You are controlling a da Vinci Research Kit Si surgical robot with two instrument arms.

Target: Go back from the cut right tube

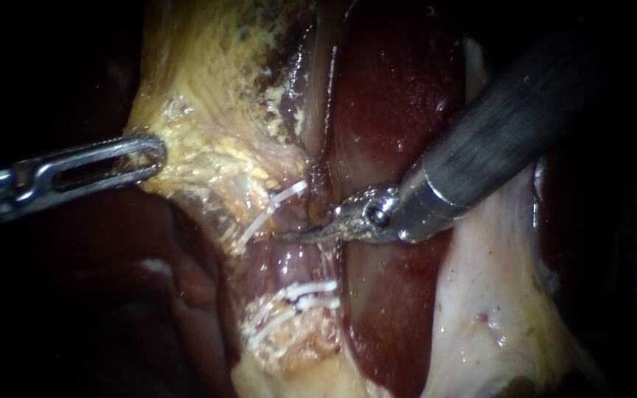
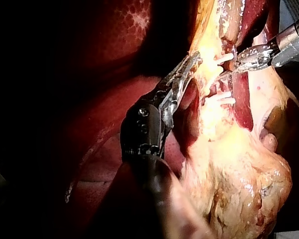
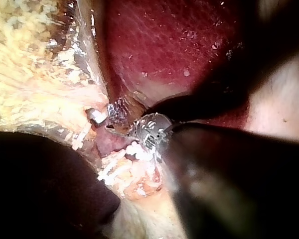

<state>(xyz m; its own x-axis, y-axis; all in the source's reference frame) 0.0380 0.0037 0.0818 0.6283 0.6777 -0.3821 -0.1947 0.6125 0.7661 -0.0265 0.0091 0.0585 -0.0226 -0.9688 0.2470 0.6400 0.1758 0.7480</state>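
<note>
A pinkish tube (image 1: 294, 254) runs down the middle of the endoscope view, with one white clip (image 1: 274, 208) above and several white clips (image 1: 300, 295) below. My right instrument (image 1: 294, 236) comes in from the upper right. Its curved blades lie together in one thin point that rests across the tube between the clips. My left instrument (image 1: 152, 153) comes in from the left, its slotted jaws shut on the edge of the yellow fatty tissue (image 1: 208, 110). The left wrist view shows those jaws (image 2: 188, 65) pinching the same yellow edge, the right instrument's blades (image 2: 235, 63) just beyond them.
Dark red liver (image 1: 396, 103) lies behind the right instrument's grey shaft (image 1: 503, 125). Pale glistening tissue (image 1: 481, 302) spreads below the shaft at the right. More dark liver (image 1: 112, 295) fills the lower left under the left instrument.
</note>
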